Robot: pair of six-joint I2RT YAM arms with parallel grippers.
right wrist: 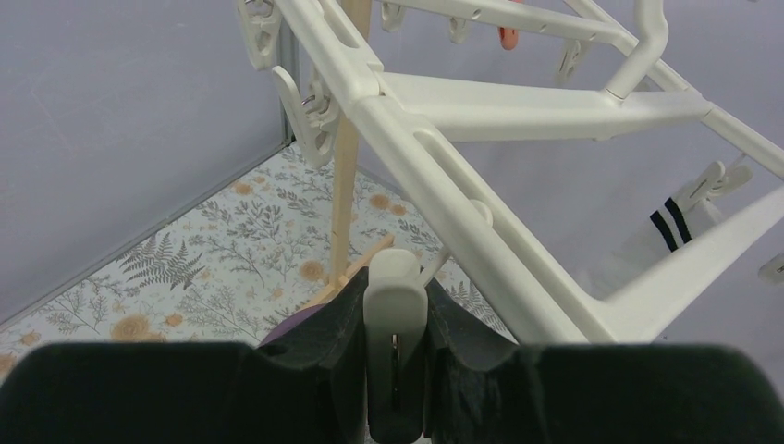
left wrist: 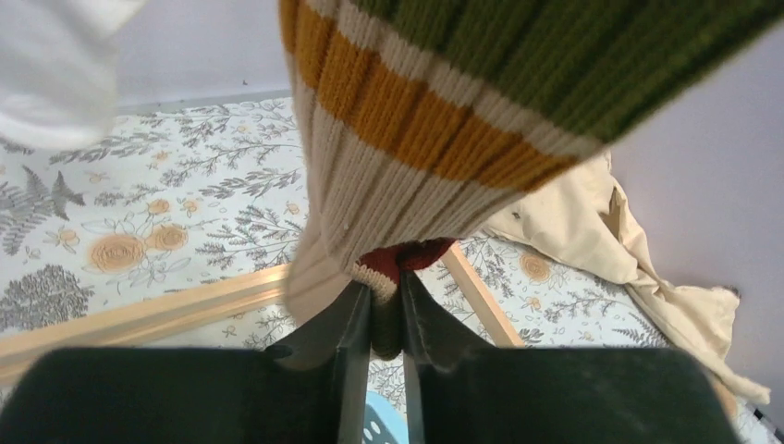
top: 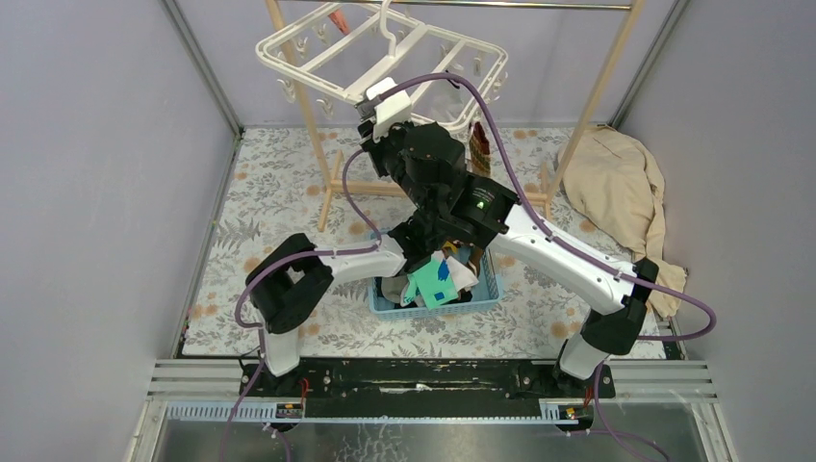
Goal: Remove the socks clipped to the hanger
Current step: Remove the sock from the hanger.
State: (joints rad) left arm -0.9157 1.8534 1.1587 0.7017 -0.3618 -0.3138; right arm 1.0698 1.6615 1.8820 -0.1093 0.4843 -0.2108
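Right gripper [right wrist: 396, 310]: jaws squeezed onto white clip [right wrist: 396, 277] of hanger [right wrist: 518, 102]. Left gripper [left wrist: 386, 310]: jaws nearly closed, pinching tip of striped sock [left wrist: 416, 139] hanging below hanger. Loose socks [top: 430, 282] in blue basket [top: 462, 304].

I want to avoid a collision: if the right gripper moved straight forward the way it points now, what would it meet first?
The right gripper is shut on a white clip; just beyond it, a diagonal bar of the hanger crosses its line, probably close, though depth is hard to judge.
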